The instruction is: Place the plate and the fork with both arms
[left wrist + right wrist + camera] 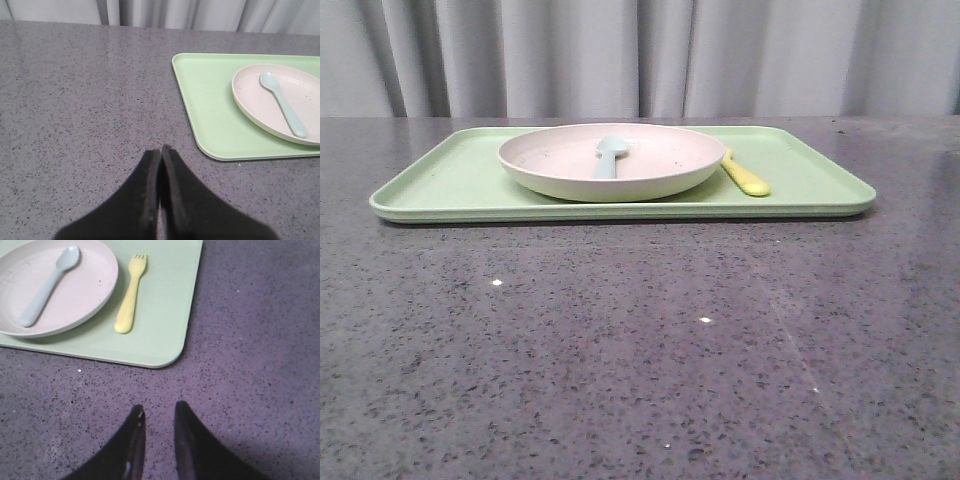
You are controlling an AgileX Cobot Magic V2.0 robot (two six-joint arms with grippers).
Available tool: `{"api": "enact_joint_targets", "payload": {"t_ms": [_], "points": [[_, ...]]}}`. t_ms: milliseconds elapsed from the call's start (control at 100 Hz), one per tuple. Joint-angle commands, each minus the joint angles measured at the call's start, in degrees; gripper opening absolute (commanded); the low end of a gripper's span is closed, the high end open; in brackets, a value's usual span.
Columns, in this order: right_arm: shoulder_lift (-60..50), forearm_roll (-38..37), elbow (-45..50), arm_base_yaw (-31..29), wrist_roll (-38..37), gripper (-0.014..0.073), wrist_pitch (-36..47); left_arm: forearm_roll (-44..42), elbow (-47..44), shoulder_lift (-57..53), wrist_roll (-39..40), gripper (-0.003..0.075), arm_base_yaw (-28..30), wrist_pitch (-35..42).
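Observation:
The off-white plate [610, 160] sits on the light-green tray [450, 185], with a pale blue spoon [609, 155] lying in it. The yellow fork [745, 175] lies on the tray right of the plate, touching nothing else. The plate [280, 102] also shows in the left wrist view, and plate [60, 287] and fork [129, 295] show in the right wrist view. My left gripper [160, 150] is shut and empty over bare table, left of the tray. My right gripper [157, 410] is a little open and empty, over bare table near the tray's right front corner.
The tray [160, 315] lies on a dark grey speckled table [640, 360]. A grey curtain [640, 55] hangs behind the table's far edge. Neither arm shows in the front view.

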State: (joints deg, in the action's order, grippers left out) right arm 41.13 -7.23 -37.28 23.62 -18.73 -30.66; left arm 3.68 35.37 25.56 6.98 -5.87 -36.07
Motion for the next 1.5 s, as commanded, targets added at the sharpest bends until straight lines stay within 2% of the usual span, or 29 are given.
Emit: {"api": "enact_joint_targets", "payload": {"t_ms": [0, 110, 640, 1490], "points": [[-4.2, -1.4, 1.2, -0.3, 0.7, 0.0024, 6.3, 0.3, 0.4, -1.3, 0.5, -0.0020, 0.1, 4.9], [-9.0, -1.4, 4.2, -0.3, 0.7, -0.0074, 6.2, 0.3, -0.8, -3.6, 0.5, -0.0020, 0.1, 4.9], [-26.6, -1.4, 11.9, -0.3, 0.7, -0.0068, 6.2, 0.3, -6.0, -12.5, 0.5, -0.0020, 0.1, 4.5], [-27.3, -1.4, 11.9, -0.3, 0.7, -0.0068, 6.2, 0.3, -7.7, -12.5, 0.5, -0.0020, 0.1, 4.6]]}}
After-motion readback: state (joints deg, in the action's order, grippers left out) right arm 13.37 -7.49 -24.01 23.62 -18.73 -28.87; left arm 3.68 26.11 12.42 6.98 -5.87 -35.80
